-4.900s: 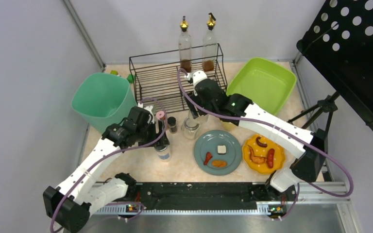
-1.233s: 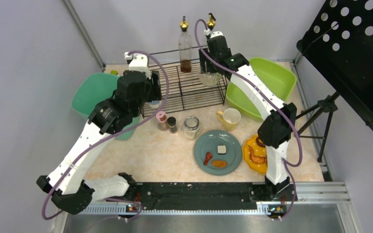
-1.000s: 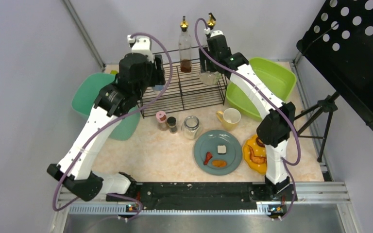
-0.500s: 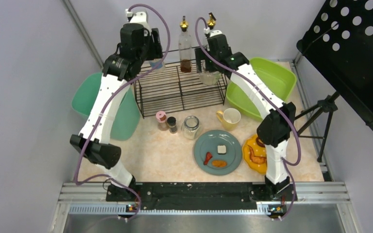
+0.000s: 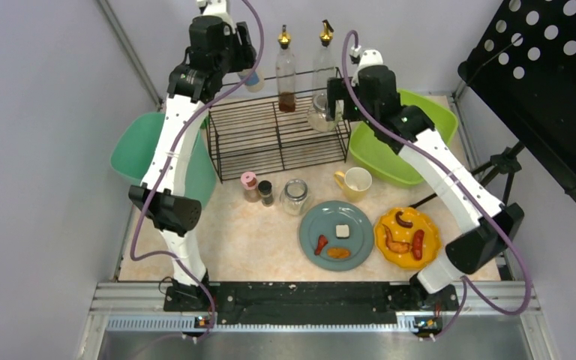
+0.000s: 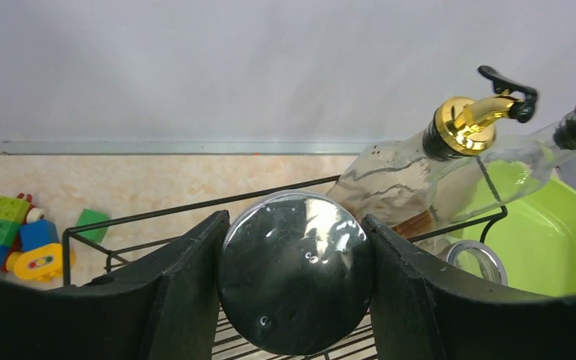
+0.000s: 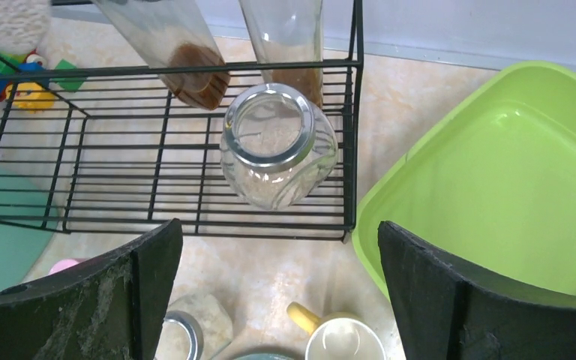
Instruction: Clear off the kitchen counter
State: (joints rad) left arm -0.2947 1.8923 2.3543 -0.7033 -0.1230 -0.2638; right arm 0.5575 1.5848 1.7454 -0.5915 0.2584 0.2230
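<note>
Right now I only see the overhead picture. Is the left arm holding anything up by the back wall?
Observer: Yes. Its wrist camera shows the left fingers clamped on a small jar, whose round dark end faces the lens.
Operator: Is the right arm gripping that glass jar on the rack?
Observer: No. The right fingers stand wide open; the glass jar sits on the wire rack, apart from them.
Operator: Anything hidden behind the left arm?
Observer: Toy blocks on the counter, beside the rack's back corner.
</note>
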